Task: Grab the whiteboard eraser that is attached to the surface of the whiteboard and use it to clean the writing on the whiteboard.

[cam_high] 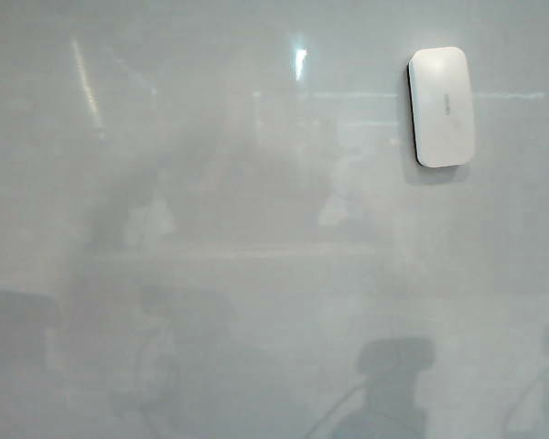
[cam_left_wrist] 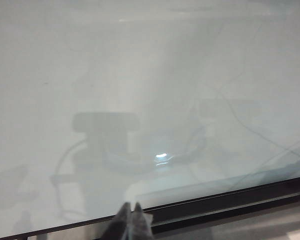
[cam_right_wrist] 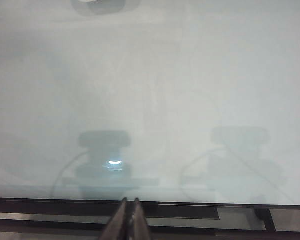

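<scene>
The whiteboard (cam_high: 256, 274) fills the exterior view, glossy pale grey. The white rounded whiteboard eraser (cam_high: 442, 106) sticks to it at the upper right, upright, with a small grey mark on its face. Neither gripper shows in the exterior view. In the left wrist view my left gripper (cam_left_wrist: 130, 206) is shut and empty, its tips just off the board's dark lower edge. My right gripper (cam_right_wrist: 129, 201) is likewise shut and empty at that edge, far from the eraser, of which only a sliver (cam_right_wrist: 90, 1) shows. The writing is out of view in all frames.
A dark frame rail (cam_left_wrist: 230, 195) (cam_right_wrist: 190, 209) runs along the board's near edge. Dim reflections and shadows of the arms and cameras (cam_high: 393, 357) lie on the glossy surface, along with bright light glints (cam_high: 299, 62).
</scene>
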Robot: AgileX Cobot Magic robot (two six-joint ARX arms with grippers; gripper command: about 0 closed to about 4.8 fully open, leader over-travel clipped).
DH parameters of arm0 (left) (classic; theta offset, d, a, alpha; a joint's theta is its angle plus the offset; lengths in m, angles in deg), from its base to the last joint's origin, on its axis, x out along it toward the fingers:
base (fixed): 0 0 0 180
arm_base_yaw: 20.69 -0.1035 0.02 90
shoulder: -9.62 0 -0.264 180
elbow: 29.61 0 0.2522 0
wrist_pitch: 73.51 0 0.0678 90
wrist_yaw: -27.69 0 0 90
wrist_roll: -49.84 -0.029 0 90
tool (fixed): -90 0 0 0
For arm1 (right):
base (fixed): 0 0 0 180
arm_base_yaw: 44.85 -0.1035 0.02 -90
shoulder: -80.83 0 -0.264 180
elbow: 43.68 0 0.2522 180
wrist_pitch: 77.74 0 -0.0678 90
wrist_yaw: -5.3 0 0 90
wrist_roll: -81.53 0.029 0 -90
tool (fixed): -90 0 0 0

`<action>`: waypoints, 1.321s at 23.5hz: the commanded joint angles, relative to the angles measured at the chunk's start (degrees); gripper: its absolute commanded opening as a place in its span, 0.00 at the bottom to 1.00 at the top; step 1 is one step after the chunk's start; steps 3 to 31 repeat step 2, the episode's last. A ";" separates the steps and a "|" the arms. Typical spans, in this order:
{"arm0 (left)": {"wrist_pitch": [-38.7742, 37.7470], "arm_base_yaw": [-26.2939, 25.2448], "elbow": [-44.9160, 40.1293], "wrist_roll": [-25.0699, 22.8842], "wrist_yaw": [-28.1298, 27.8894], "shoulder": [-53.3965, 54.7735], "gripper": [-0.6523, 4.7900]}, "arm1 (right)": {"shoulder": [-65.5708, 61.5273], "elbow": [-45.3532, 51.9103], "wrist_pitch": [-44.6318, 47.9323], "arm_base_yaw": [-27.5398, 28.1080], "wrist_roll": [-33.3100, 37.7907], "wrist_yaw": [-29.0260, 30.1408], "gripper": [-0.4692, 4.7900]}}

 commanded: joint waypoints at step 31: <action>0.39 0.09 -0.17 -0.09 -0.13 0.04 0.11 | 0.07 -0.20 0.04 0.07 0.17 -0.04 0.08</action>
